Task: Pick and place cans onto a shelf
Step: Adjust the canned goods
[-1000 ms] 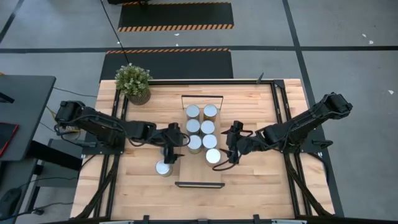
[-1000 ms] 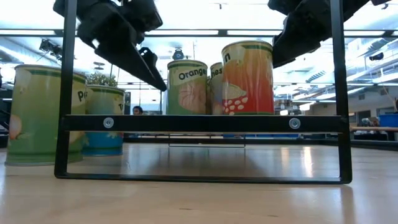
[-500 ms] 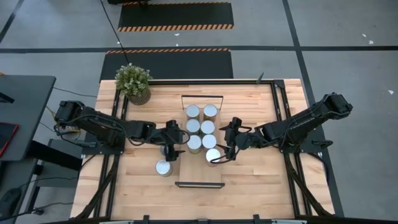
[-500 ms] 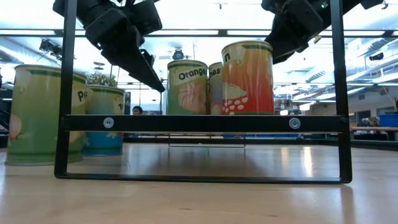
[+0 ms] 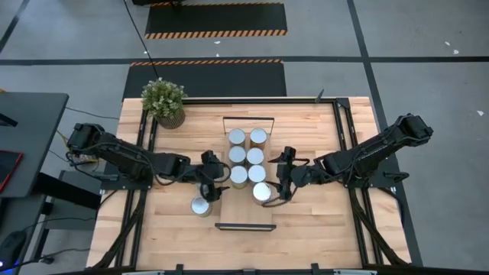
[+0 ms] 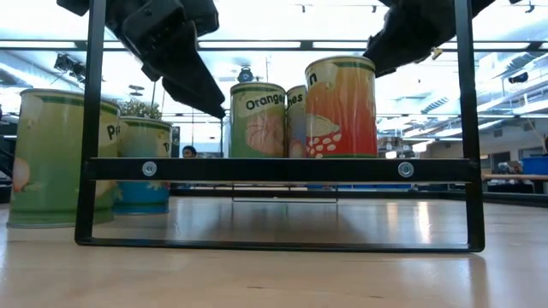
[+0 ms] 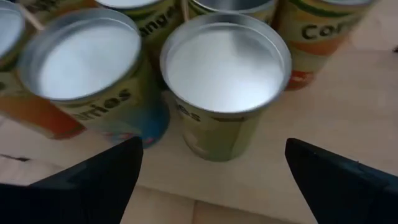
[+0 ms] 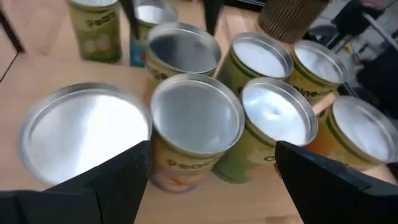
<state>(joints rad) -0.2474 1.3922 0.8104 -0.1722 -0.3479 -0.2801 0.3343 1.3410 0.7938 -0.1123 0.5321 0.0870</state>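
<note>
The shelf (image 5: pixel 243 211) is a light-wood board with black end bars, lying at the table's middle. Several silver-topped cans (image 5: pixel 247 156) stand on it in two rows. The nearest of them (image 5: pixel 262 192) is orange-sided in the low view (image 6: pixel 341 107). Two more cans stand on the table left of the shelf. My left gripper (image 5: pixel 209 183) hovers open beside the shelf's left edge, with a green-sided can (image 7: pixel 224 68) ahead between its fingers. My right gripper (image 5: pixel 281 183) hovers open at the shelf's right edge, above the cans (image 8: pixel 196 124).
A potted green plant (image 5: pixel 164 99) stands at the far left corner. In the low view a blue-bottomed can (image 6: pixel 141 162) stands on the table behind the shelf's black end frame (image 6: pixel 282 168). Black rails (image 5: pixel 345 153) run along both table sides.
My left gripper has shifted a little toward the table's near-left and risen slightly. My right gripper has moved a little toward the shelf's cans, then drawn back up. Both stay open, and no can has moved.
</note>
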